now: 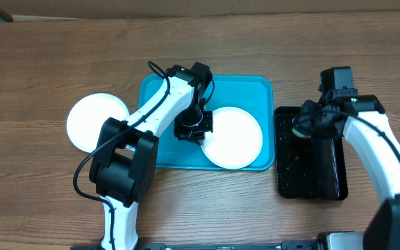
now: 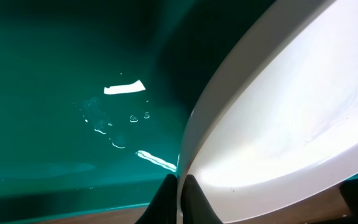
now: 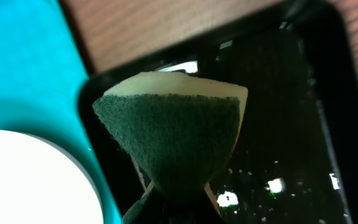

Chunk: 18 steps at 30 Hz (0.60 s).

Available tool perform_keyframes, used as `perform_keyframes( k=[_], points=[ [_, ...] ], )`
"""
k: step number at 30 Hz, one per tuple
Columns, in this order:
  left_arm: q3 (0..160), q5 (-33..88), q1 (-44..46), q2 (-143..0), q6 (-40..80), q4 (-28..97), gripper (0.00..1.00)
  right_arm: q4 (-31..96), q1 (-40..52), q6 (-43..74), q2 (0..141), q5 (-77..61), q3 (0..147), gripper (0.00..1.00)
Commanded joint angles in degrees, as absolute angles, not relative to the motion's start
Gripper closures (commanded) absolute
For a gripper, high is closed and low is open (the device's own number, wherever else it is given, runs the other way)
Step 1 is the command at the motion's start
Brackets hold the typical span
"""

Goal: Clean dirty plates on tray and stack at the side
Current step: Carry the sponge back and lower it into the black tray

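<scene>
A white plate (image 1: 233,137) lies on the right half of the turquoise tray (image 1: 255,87). My left gripper (image 1: 198,130) is shut on its left rim; in the left wrist view the fingers (image 2: 180,198) pinch the plate edge (image 2: 278,124) over the tray floor (image 2: 55,93). Another white plate (image 1: 92,121) rests on the table left of the tray. My right gripper (image 1: 304,127) is shut on a green-and-yellow sponge (image 3: 173,134) above the black tray (image 3: 291,112). The pale yellow-green plate is not visible.
The black tray (image 1: 311,177) sits right of the turquoise tray, wet with droplets. The wooden table (image 1: 47,55) surrounds both. Water drops lie on the turquoise tray floor (image 2: 114,124).
</scene>
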State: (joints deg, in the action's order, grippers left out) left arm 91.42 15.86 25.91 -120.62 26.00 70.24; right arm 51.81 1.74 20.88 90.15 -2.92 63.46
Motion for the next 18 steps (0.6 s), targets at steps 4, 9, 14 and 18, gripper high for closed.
perform_keyframes(
  k=[4,9,14,18],
  points=[
    [91.15,15.94,26.28,-119.68,25.76,70.39,0.96,51.42,0.99,19.0,98.1,-7.51,64.07,0.96],
    [91.15,15.97,26.28,-119.68,25.76,70.41,0.96,50.41,0.99,18.59,106.37,-7.86,64.07,0.96],
    [91.15,15.97,26.28,-119.68,25.76,70.46,0.96,49.63,0.99,15.7,111.66,-9.98,64.07,0.96],
    [91.15,15.97,26.28,-119.68,25.76,70.63,0.96,50.5,0.89,13.65,110.98,-13.21,64.27,0.96]
  ],
)
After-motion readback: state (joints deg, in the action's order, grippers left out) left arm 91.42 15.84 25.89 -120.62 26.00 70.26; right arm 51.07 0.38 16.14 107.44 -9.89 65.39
